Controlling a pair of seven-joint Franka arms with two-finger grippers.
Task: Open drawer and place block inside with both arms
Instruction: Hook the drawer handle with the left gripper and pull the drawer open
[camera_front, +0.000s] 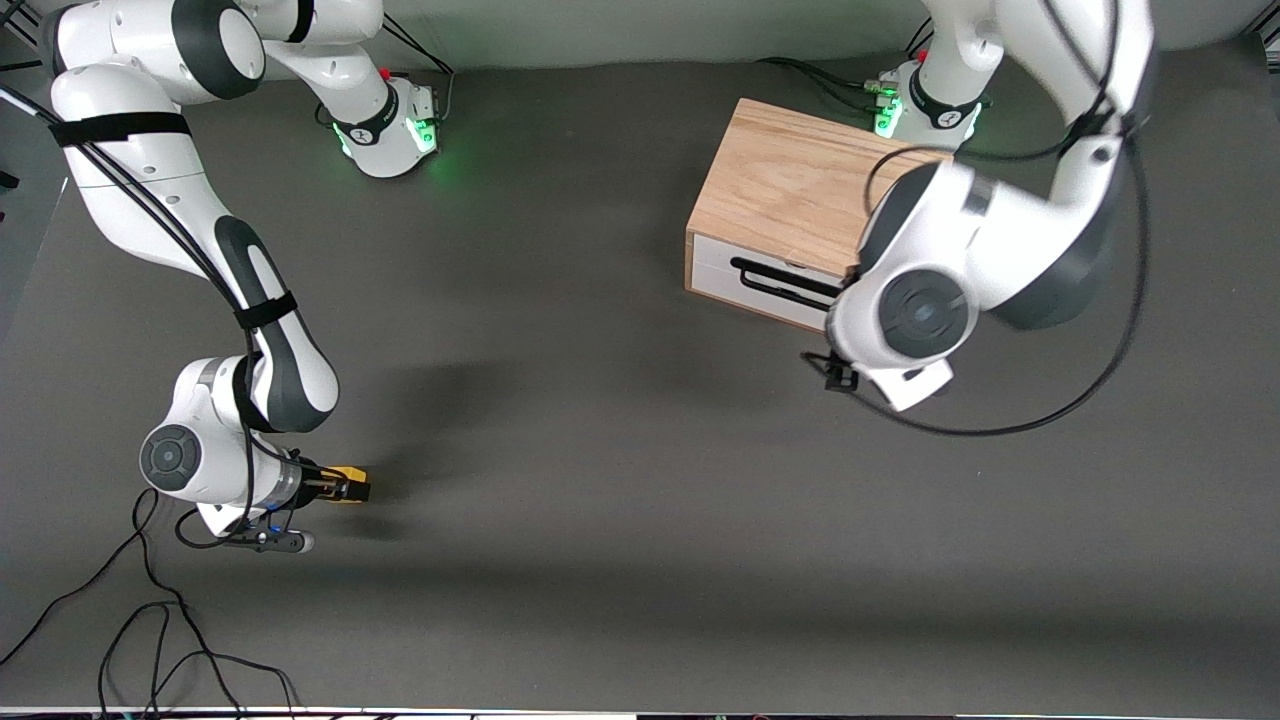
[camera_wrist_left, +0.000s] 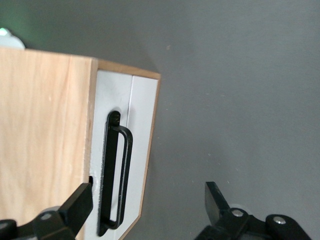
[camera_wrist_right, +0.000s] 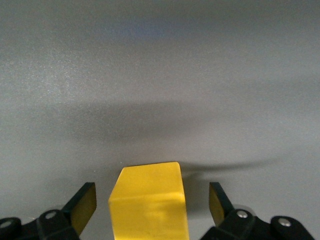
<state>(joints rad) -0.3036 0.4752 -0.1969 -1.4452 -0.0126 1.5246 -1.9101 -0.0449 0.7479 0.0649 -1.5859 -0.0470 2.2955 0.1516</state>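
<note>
My released left gripper (camera_wrist_left: 147, 210) is still moving near the white drawer's black wire handle (camera_wrist_left: 115, 172) off-centre and may slip, while my released right gripper (camera_wrist_right: 150, 205) brackets the small yellow cube (camera_wrist_right: 149, 202).

My cabinet (camera_front: 790, 180) shows pale, matt wood grain; its drawer (camera_wrist_left: 137, 150) front is smooth white, the wire handle (camera_wrist_left: 116, 172) satin black. The yellow block (camera_wrist_right: 150, 200) looks smooth, faintly glossy. The table (camera_front: 600, 420) is matt grey.
</note>
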